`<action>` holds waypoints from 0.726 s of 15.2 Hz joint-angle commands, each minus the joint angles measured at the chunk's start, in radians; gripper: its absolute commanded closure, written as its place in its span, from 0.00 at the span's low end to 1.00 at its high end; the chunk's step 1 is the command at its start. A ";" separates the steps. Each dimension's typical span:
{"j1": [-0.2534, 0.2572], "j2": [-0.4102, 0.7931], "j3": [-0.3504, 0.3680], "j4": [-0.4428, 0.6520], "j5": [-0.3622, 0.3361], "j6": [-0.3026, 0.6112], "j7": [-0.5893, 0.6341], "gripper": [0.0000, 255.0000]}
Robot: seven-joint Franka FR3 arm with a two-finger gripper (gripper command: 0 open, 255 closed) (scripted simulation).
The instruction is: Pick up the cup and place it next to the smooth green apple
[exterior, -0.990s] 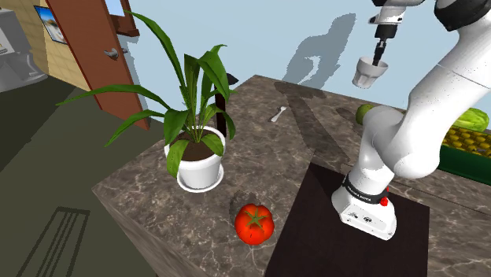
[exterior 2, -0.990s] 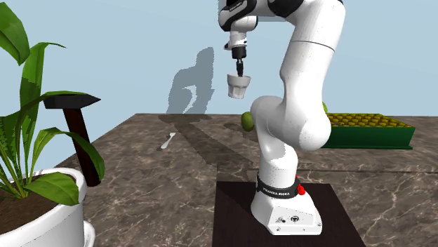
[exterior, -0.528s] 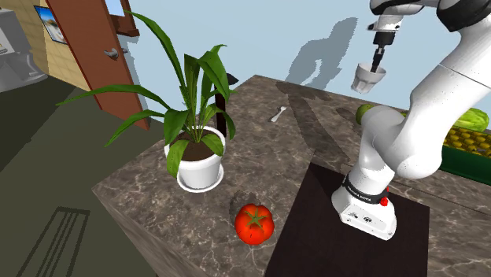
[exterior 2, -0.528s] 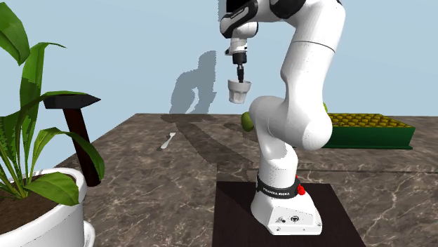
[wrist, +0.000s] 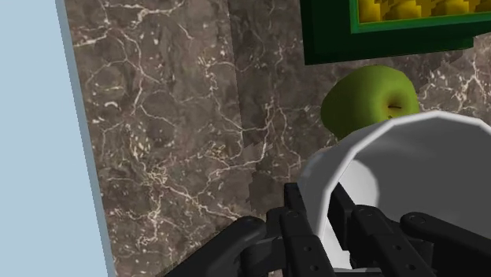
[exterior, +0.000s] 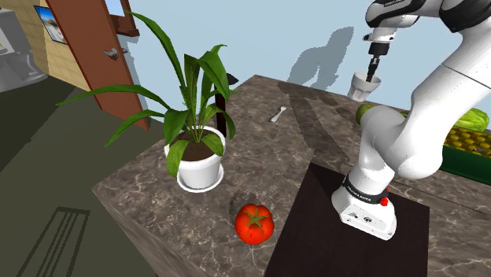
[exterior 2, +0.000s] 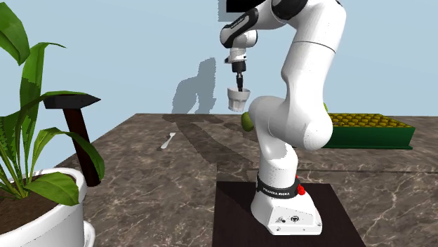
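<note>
**A:** What's the layout?

**B:** A dark marble counter (exterior: 157,197) carries everything. The white arm (exterior: 441,94) reaches over its far end, well beyond a potted plant (exterior: 197,153). A green tray (wrist: 330,35) lies by the wall.

**A:** And the apple?

**B:** The green apple (wrist: 366,98) sits on the counter just beside the tray's corner. The cup (wrist: 409,149), plain white, hangs in the air near the apple and above it, clear of the stone.

**A:** Held how?

**B:** The gripper (wrist: 319,236) has its fingers clamped across the cup's wall at the rim. It looks like one inside and one outside, though the cup hides part of the inner finger.

**A:** How will it handle?

**B:** Light and stiff, I'd say, and probably smooth enough to slip. A pinch at the rim leaves the body free to swing. A slow descent and a flat set-down beside the apple seem wise, since a hard landing could tip or chip it.
</note>
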 commanded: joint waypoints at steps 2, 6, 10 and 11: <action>0.008 -0.012 -0.015 -0.030 -0.014 0.035 0.009 1.00; 0.028 -0.031 -0.043 -0.066 -0.036 0.078 0.025 1.00; 0.052 -0.053 -0.074 -0.098 -0.062 0.121 0.043 1.00; 0.059 -0.059 -0.082 -0.105 -0.069 0.131 0.048 1.00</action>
